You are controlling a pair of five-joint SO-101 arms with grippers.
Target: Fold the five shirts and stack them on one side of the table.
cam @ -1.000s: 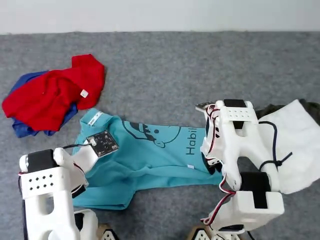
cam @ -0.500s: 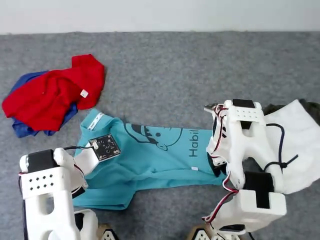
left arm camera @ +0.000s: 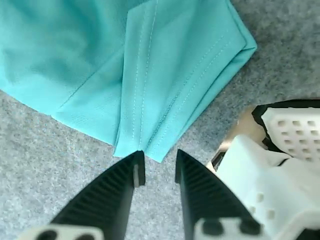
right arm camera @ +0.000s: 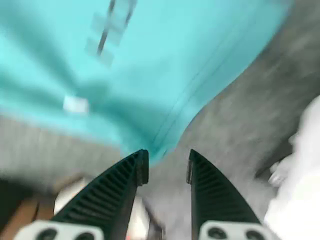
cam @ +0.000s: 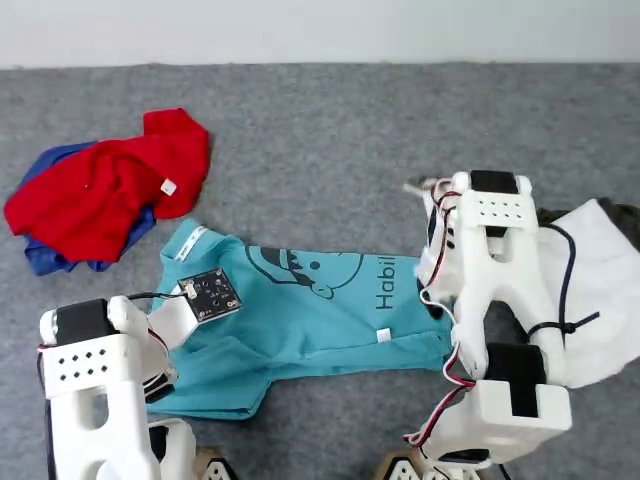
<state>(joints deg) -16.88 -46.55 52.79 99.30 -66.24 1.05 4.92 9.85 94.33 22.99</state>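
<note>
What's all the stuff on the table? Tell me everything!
teal shirt: one, teal, spread between the arms
red shirt: one, red, crumpled, upper left of the high view
blue shirt: one, blue, under the red shirt
white shirt: one, white, right edge
dark cloth: one, dark, peeking from behind the white shirt
table: one, grey
left arm: one, white, at the teal shirt's hem, jaws open
right arm: one, white, at the teal shirt's corner, jaws open

Grey carpeted table [cam: 330,140] — white wall [cam: 320,30]
</note>
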